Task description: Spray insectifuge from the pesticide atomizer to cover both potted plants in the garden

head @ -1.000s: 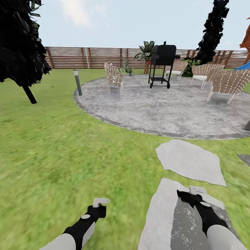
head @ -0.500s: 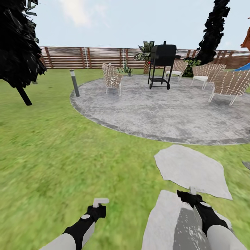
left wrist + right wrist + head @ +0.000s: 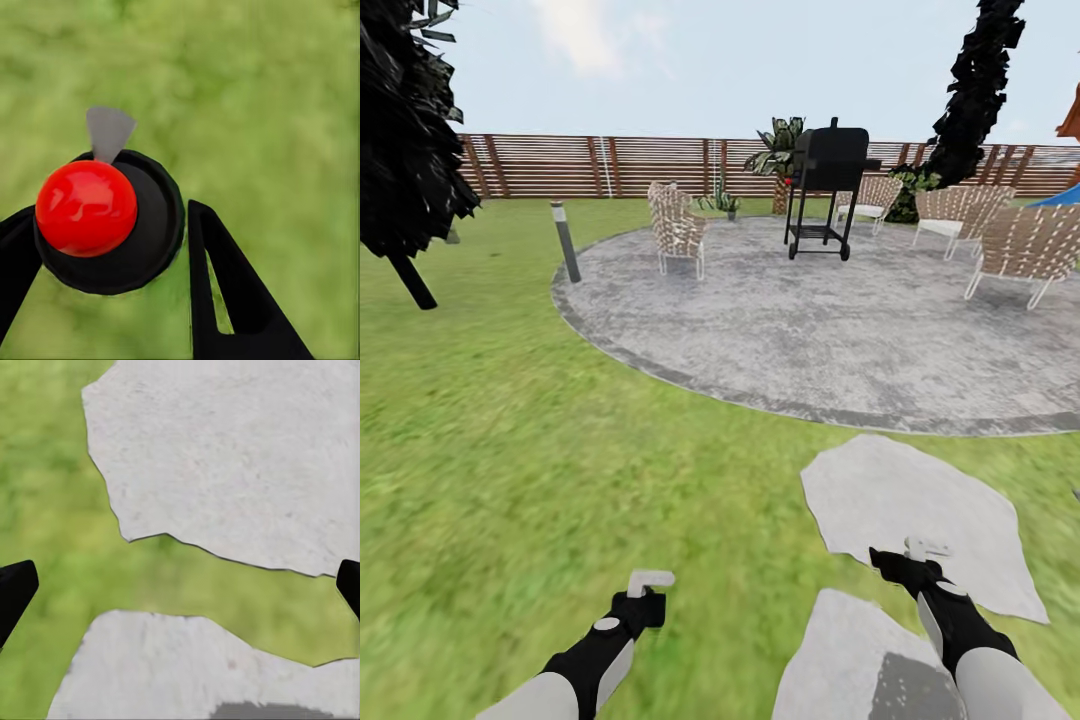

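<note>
My left gripper (image 3: 647,592) hangs low over the lawn, shut on the pesticide atomizer (image 3: 650,578), whose whitish nozzle head sticks up above the black fingers. From the left wrist, the atomizer (image 3: 112,225) shows a red ball on a round black body with a grey spout, between the two dark fingers (image 3: 225,285). My right gripper (image 3: 920,552) hovers open over a grey stepping stone (image 3: 920,520), holding nothing, its black fingertips (image 3: 15,592) far apart. A small green plant (image 3: 728,203) stands far off by the fence; I cannot tell whether it is one of the potted plants.
A round grey paved patch (image 3: 840,330) lies ahead, bearing a black grill (image 3: 825,185) and several woven chairs (image 3: 678,228). A short bollard (image 3: 565,242) marks its left rim. Dark trees (image 3: 405,130) stand left and back right. A brown slatted fence (image 3: 620,165) closes the garden.
The whole view has shifted: the paved patch and stepping stones have slid down and toward me, the left tree further left. Both arms keep their pose.
</note>
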You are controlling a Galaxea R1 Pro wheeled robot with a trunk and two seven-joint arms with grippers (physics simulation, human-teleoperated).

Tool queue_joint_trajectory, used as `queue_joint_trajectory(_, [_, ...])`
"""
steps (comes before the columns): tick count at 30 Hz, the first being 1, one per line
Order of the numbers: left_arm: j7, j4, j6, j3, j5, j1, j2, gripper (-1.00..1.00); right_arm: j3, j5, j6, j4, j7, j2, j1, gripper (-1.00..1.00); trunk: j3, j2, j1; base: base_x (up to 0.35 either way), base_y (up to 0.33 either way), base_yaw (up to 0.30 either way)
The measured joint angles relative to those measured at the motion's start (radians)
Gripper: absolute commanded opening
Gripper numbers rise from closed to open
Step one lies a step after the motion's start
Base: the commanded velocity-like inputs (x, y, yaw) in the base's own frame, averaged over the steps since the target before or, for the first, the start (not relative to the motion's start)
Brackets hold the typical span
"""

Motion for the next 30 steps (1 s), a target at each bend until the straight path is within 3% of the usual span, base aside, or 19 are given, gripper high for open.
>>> queue_joint_trajectory(30, [0.000,0.000,0.000,0.000,0.000,0.000,0.000,-1.00,0.000,0.000,0.000,0.000,0.000,0.000,0.000,1.00,0.000,0.000,0.000,0.325,-0.121,0.000])
